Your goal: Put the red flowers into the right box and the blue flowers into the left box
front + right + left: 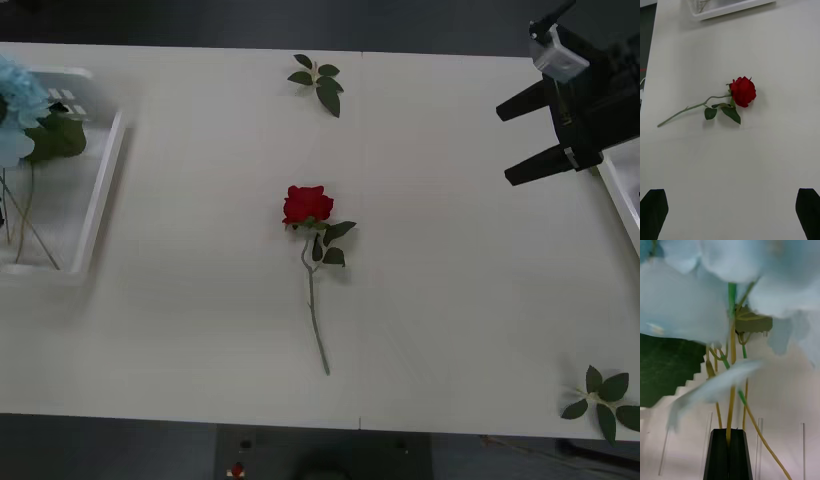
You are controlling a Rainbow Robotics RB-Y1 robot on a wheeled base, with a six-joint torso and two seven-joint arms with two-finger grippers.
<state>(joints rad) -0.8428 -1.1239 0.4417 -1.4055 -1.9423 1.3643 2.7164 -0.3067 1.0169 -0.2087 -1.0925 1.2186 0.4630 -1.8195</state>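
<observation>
Left hand (729, 450) pinches a blue flower (688, 303) stem; front hides it

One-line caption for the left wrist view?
Left tool shut on a blue flower stem, blooms over the left box.

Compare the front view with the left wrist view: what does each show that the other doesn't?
Front view only: one red rose lying mid-table, leaf sprigs, the right gripper open above the table's right side near the right box.
Left wrist view only: the left gripper with fingers shut on a stem.
Both: the blue flowers in the left box.
</observation>
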